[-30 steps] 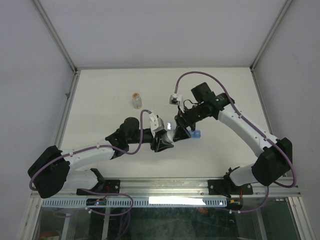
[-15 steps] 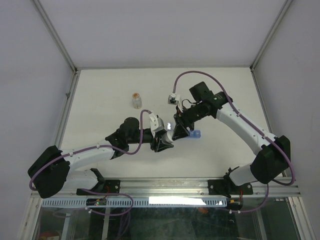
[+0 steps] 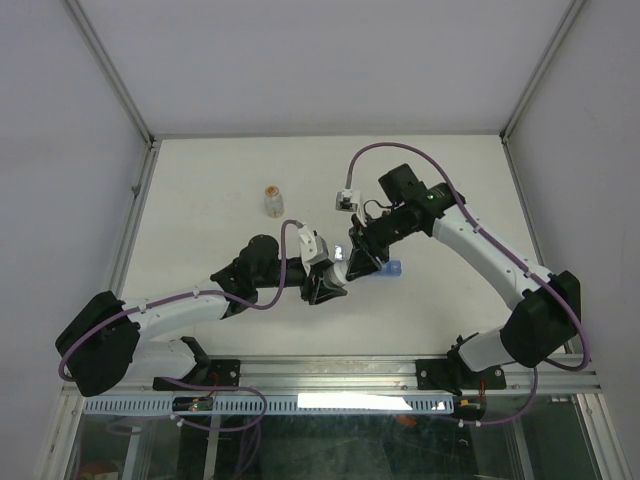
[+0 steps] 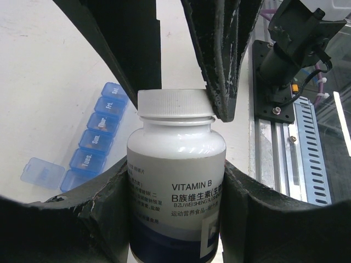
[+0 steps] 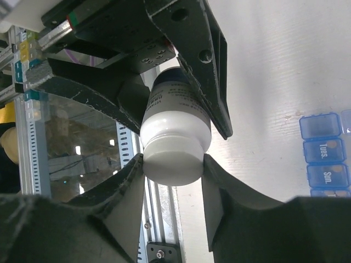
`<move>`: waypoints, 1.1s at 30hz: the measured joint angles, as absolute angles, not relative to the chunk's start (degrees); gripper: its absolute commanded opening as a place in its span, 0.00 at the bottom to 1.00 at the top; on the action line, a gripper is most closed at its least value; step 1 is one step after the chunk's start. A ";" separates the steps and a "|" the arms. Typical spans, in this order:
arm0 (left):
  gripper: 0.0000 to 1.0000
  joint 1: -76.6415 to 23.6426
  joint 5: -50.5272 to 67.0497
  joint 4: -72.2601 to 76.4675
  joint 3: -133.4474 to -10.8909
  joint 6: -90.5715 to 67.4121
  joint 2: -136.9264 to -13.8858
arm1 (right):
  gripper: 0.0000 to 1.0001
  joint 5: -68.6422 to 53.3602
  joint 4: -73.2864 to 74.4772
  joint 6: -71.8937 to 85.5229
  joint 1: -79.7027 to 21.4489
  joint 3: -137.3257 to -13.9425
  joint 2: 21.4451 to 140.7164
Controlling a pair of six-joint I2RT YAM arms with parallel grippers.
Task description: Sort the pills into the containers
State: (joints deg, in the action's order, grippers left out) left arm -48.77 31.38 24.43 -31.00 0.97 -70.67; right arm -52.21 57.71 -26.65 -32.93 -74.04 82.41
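A white vitamin bottle point(image 4: 175, 186) with a dark band is held above the table, my left gripper point(image 4: 175, 167) shut on its body. Its white cap point(image 5: 173, 156) sits between the fingers of my right gripper point(image 5: 173, 160), which is shut on it from the opposite end. From above, the two grippers meet at mid-table, left gripper point(image 3: 333, 277) and right gripper point(image 3: 356, 262). The containers point(image 4: 97, 138), a blue strip of lidded day compartments, lie on the table just beyond, and show as containers point(image 5: 324, 155) and containers point(image 3: 392, 268). One end lid point(image 4: 41, 173) is flipped open. No pills are in view.
A small clear vial point(image 3: 273, 200) with orange contents stands at the back left of the table. The metal rail point(image 4: 307, 137) and the arm bases run along the near edge. White walls close in the table's other sides.
My right gripper has closed from open onto the bottle's cap and shifted slightly left. The left gripper and the bottle have stayed in place.
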 measured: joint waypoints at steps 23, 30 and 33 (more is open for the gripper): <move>0.00 -48.77 33.39 24.60 -30.98 0.97 -70.17 | 0.03 -54.54 68.03 -85.27 -34.46 -75.92 81.01; 0.00 -48.69 33.36 24.60 -30.96 0.97 -70.19 | 0.10 -54.68 68.45 -89.41 -34.48 -75.90 80.99; 0.00 -48.69 33.41 24.60 -30.96 0.99 -70.19 | 0.06 -54.87 68.14 -89.34 -34.44 -75.48 80.60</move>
State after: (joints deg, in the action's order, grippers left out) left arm -48.69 33.41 24.60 -30.96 0.99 -70.19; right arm -54.87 68.14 -89.34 -34.44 -75.48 80.60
